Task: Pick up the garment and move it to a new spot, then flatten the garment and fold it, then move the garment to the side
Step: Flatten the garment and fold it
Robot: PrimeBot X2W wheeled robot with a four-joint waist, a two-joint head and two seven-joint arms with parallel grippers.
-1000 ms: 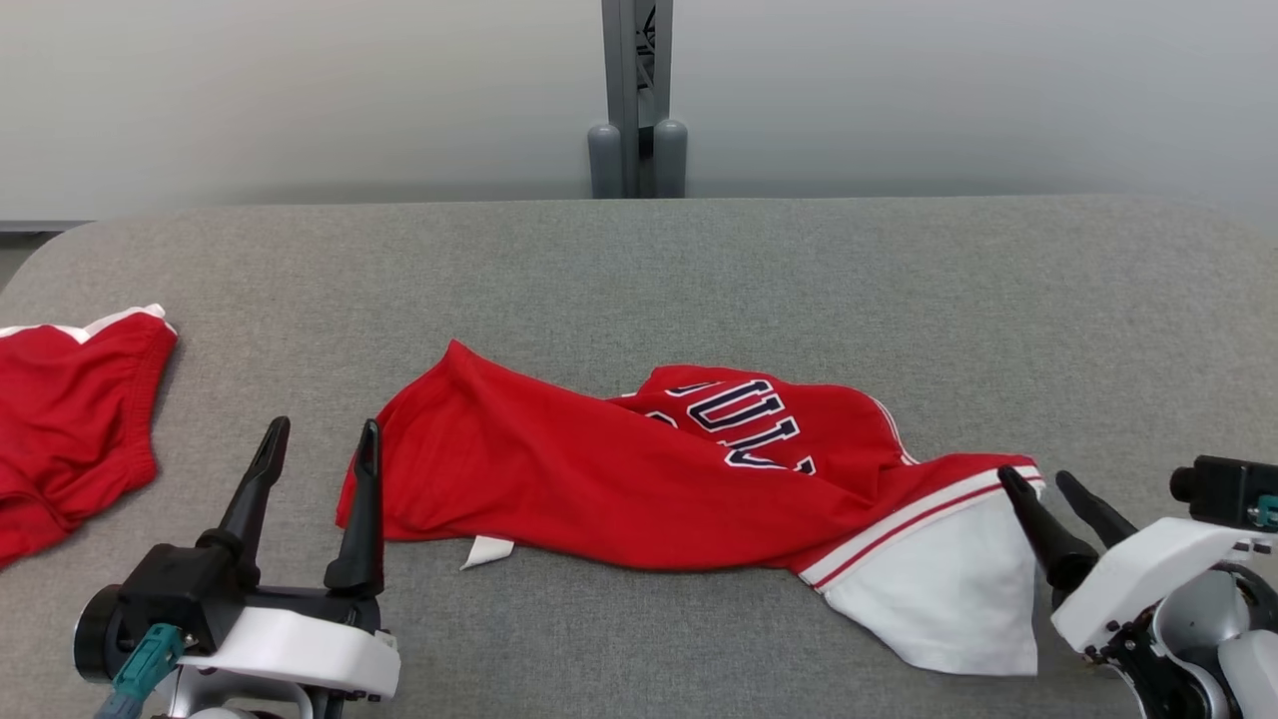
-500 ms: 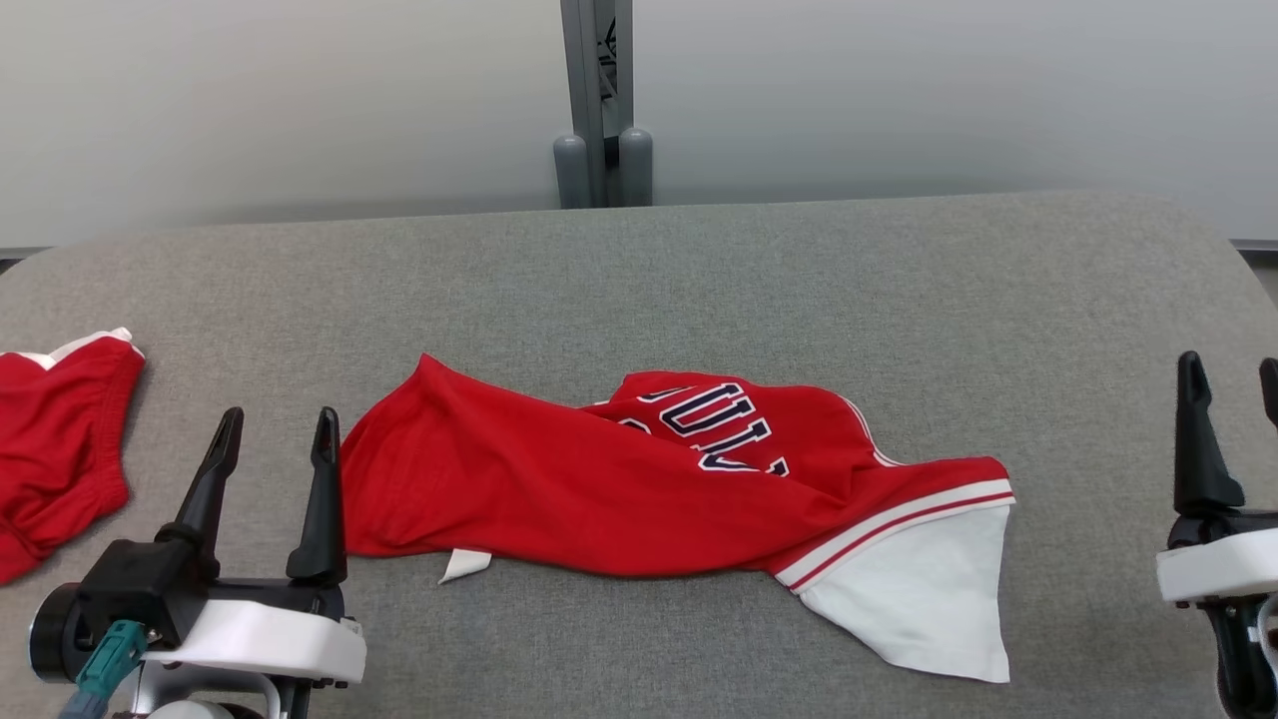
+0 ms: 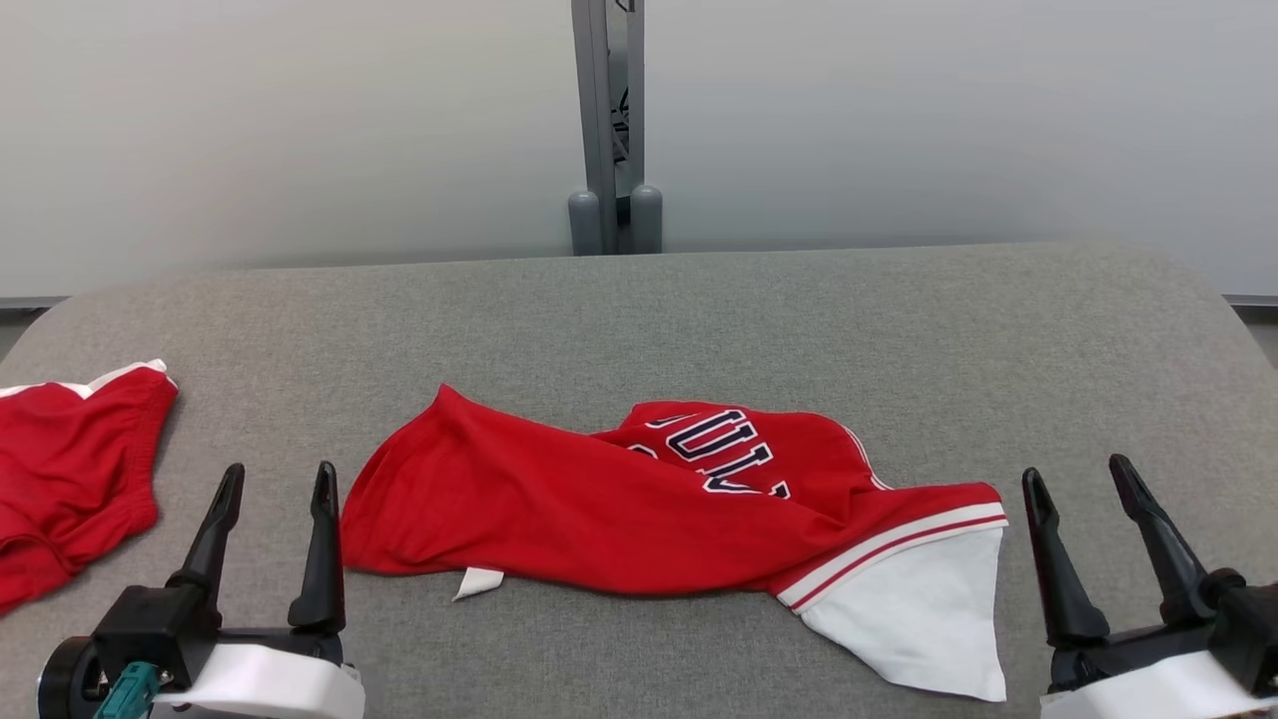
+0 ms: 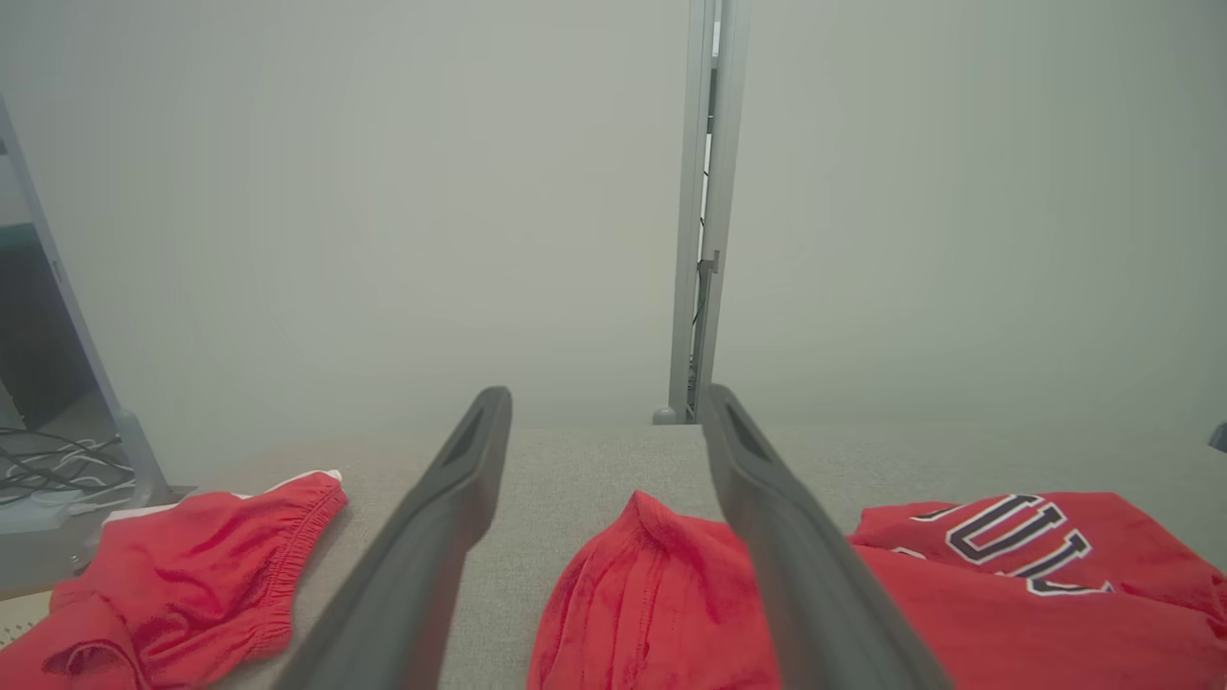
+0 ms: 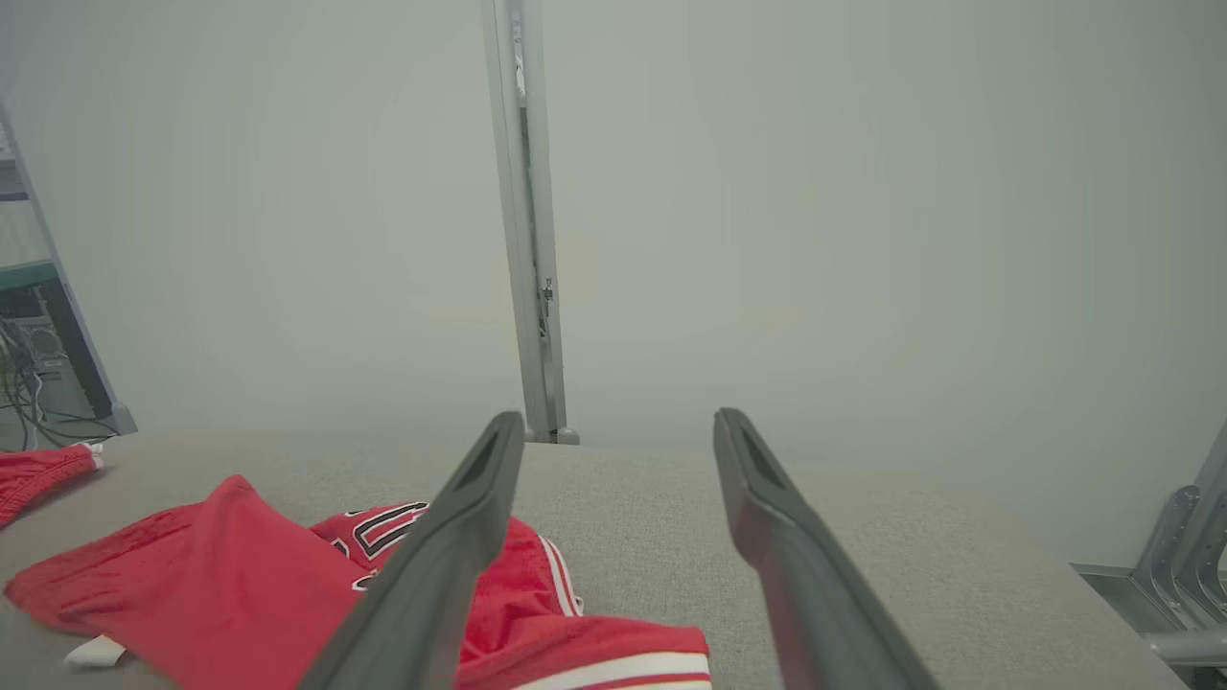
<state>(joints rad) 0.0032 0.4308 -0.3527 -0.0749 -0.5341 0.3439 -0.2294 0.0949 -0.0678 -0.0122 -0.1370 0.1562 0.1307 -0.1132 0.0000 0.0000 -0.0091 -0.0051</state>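
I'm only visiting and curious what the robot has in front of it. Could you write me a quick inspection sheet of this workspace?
Surface: grey fabric-covered table, rounded corners.
Job's things: red jersey, crumpled mid-table, dark lettering partly showing, white panel at its right end.
Clutter: second red garment with white trim at the table's left edge, apart from the jersey.
Grippers: left gripper and right gripper both open, holding nothing, one at each end of the jersey.
Cables: loose cables lying off to the left beyond the table.
Surroundings: pale wall; grey metal post behind the table.
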